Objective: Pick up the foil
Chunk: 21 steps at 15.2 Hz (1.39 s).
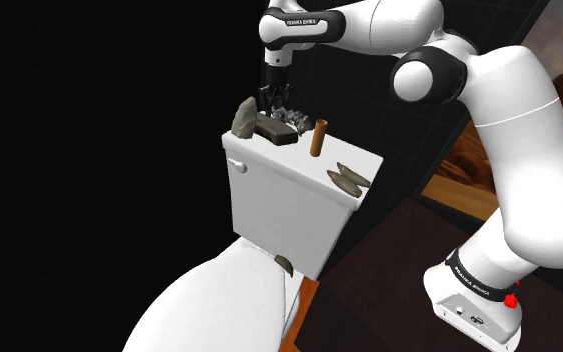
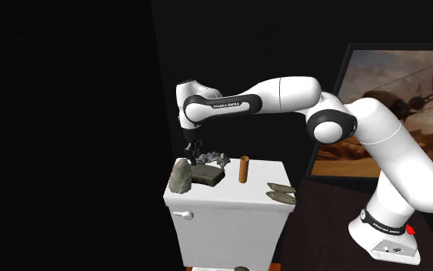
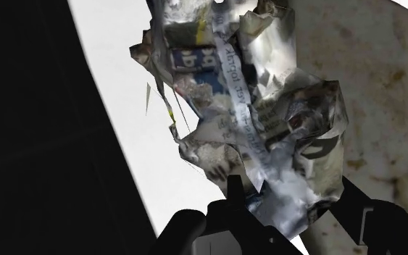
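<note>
Black backdrop behind a white toilet tank [image 1: 269, 200]. On the tank's lid, L to R in the shoulder view: grey rock [image 1: 242, 118], dark block [image 1: 277, 132], crumpled foil [image 1: 296, 118] toward the tank's back edge, brown tube [image 1: 317, 137], two flat stones [image 1: 349, 178]. The gripper [image 1: 276, 98] is down at the foil; clamped or not, can't tell (no lift yet, I'd say). Approach looks done; grip and lift remain. Wrist view adds printed creases; ext. views give the neighbours.

White toilet [image 1: 289, 215] against a black area [image 1: 79, 150], framed landscape picture [image 2: 430, 85] on the wall.
</note>
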{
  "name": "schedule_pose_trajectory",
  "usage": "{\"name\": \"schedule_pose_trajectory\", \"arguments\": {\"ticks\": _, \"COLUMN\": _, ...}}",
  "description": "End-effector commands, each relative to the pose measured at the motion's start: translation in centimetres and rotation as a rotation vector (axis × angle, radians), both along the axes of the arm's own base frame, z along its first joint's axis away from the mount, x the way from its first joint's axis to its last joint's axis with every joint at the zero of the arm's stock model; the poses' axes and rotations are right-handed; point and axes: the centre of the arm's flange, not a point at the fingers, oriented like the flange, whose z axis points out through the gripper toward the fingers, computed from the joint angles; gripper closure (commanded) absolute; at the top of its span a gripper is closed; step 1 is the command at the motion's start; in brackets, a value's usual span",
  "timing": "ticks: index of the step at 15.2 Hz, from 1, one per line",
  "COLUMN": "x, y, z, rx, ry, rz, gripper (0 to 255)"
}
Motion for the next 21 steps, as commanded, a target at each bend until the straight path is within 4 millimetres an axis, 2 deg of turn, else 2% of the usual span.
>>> {"name": "schedule_pose_trajectory", "arguments": {"ticks": 1, "x": 0.0, "y": 0.0, "z": -0.3, "rx": 0.0, "ry": 0.004, "rz": 0.0, "gripper": 255}}
{"name": "schedule_pose_trajectory", "arguments": {"ticks": 4, "x": 0.0, "y": -0.1, "z": -0.2, "rx": 0.0, "ry": 0.004, "rz": 0.0, "gripper": 255}}
{"name": "schedule_pose_trajectory", "arguments": {"ticks": 19, "x": 0.0, "y": -0.1, "z": 7.8, "rx": 0.0, "ry": 0.004, "rz": 0.0, "gripper": 255}}
{"name": "schedule_pose_trajectory", "arguments": {"ticks": 21, "x": 0.0, "y": -0.1, "z": 7.8, "rx": 0.0, "ry": 0.004, "rz": 0.0, "gripper": 255}}
